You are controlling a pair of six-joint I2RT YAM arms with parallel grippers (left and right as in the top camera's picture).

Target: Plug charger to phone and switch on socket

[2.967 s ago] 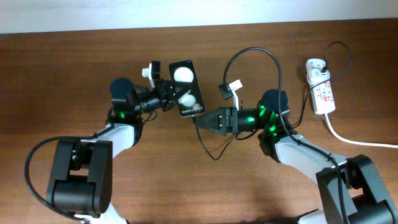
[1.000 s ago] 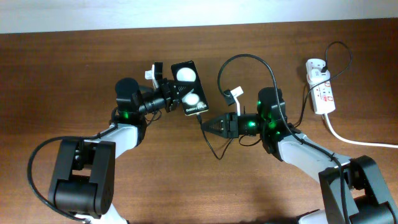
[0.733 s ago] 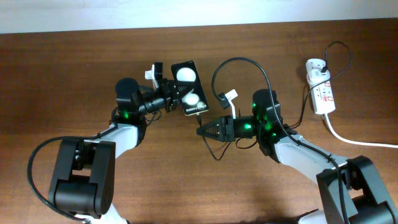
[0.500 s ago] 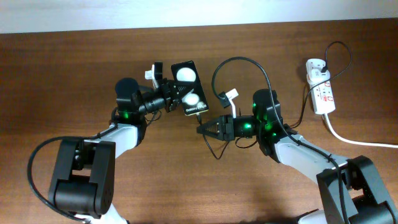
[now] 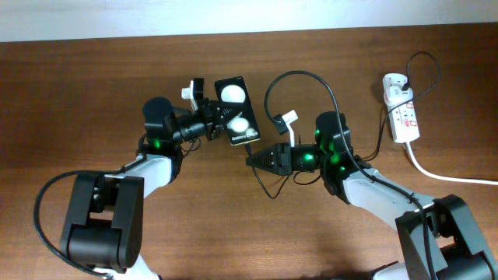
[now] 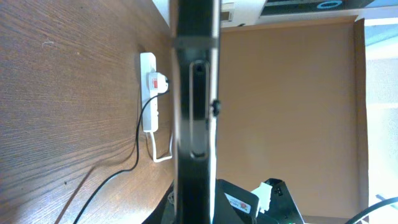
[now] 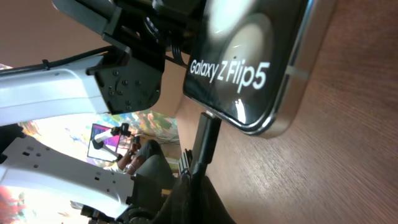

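While my left jaws clamp the phone (image 5: 234,110) and right jaws the charger (image 7: 204,140) at its port, the 3 o'clock socket (image 5: 401,113) awaits me.

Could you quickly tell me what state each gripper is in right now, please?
Left gripper: closed, holding the phone by its side.
Right gripper: closed on the charger, its connector at the phone's bottom edge.

Glossy black phone (image 5: 236,110), face up, slightly askew, two round glare spots, white "Galaxy Z Flip5" at its near end. Thin black charger (image 7: 203,140), tip meeting that end's edge; seated or not, unclear. White socket (image 5: 402,117) with red switches, far right, well apart.
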